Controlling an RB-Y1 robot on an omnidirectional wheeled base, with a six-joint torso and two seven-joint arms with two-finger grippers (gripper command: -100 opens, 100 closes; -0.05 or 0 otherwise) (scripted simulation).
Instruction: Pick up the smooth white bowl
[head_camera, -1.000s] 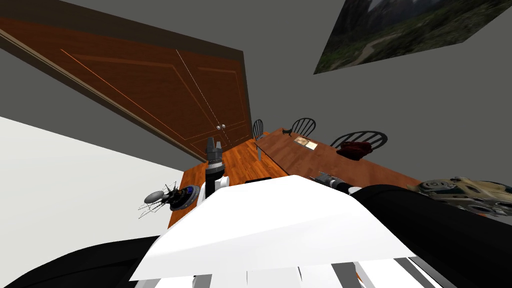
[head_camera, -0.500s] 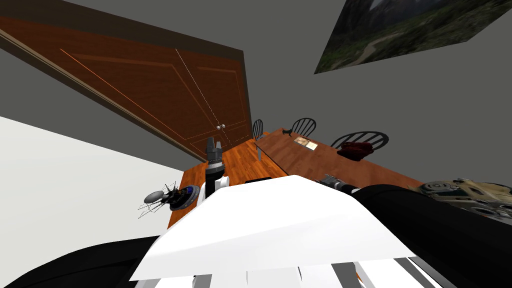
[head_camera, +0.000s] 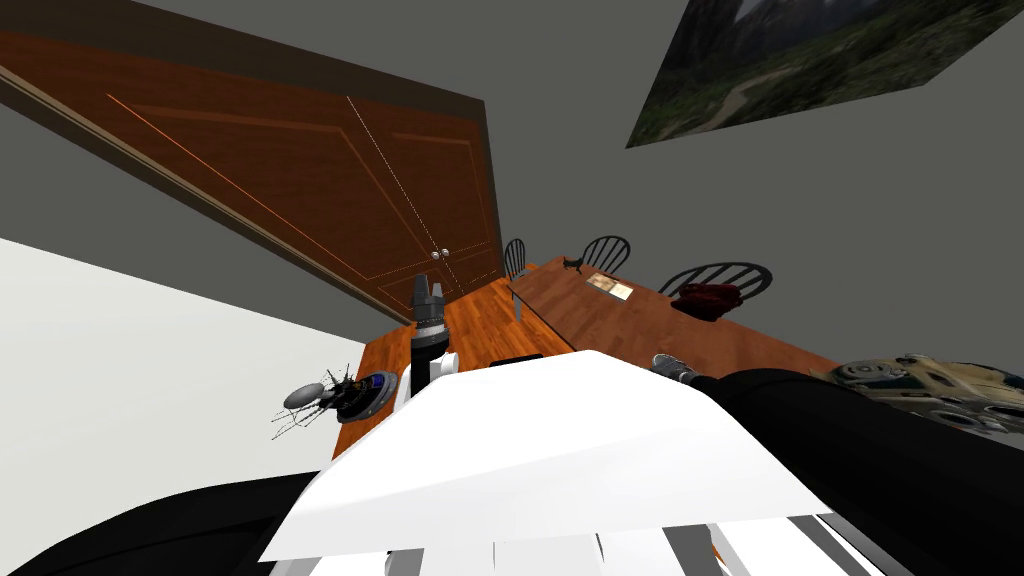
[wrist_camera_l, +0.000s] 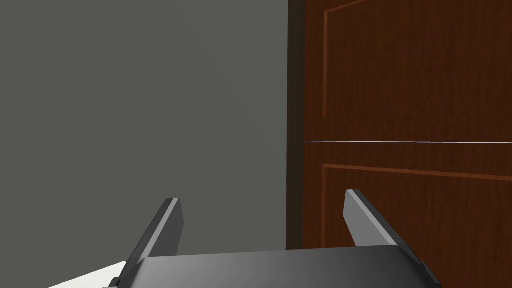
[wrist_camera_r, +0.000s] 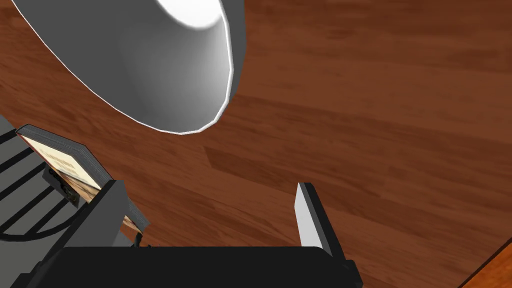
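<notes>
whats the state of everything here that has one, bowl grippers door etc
white bowl: open side up on the wooden table, nothing seen inside, not gripped
right gripper: open, short of the bowl
left gripper: open, holding nothing
double door: shut
book: open

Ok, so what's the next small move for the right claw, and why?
Probably ease the right claw forward and toward the book side: its fingers stand open over the wooden table, and the white bowl sits ahead, its rim not yet between them.
</notes>
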